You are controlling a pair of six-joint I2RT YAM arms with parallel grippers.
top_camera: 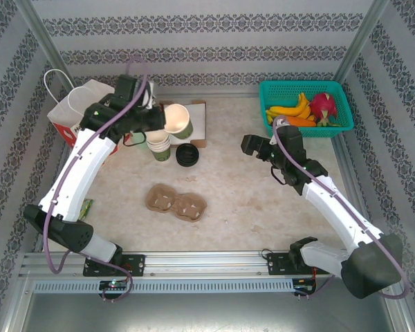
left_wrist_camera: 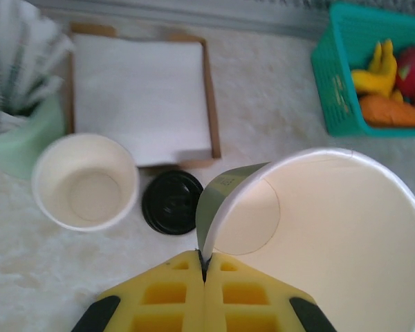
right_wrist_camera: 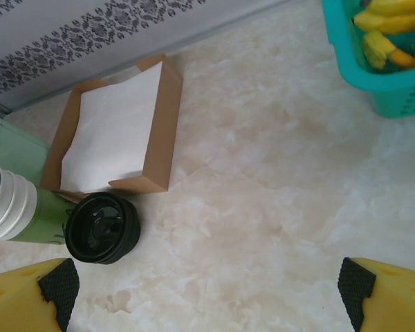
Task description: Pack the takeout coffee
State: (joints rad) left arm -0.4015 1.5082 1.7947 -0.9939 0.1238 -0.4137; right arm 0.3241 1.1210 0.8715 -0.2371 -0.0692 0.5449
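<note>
Left end effector (left_wrist_camera: pixel 205 266) pinches the rim wall of the lidless olive-green paper cup (top_camera: pixel 177 119), tilted off the worktop (top_camera: pixel 249 200) at upper centre-left of the top view, likely keeping its base free for the brown pulp carrier (top_camera: pixel 176 202); right end effector (top_camera: pixel 252 146) gapes wide, empty.

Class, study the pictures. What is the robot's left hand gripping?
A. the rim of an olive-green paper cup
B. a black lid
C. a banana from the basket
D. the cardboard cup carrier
A: in the left wrist view, the left hand is pinched shut on the rim of the olive-green paper cup, while the black lid lies apart from it, ungripped.
</note>
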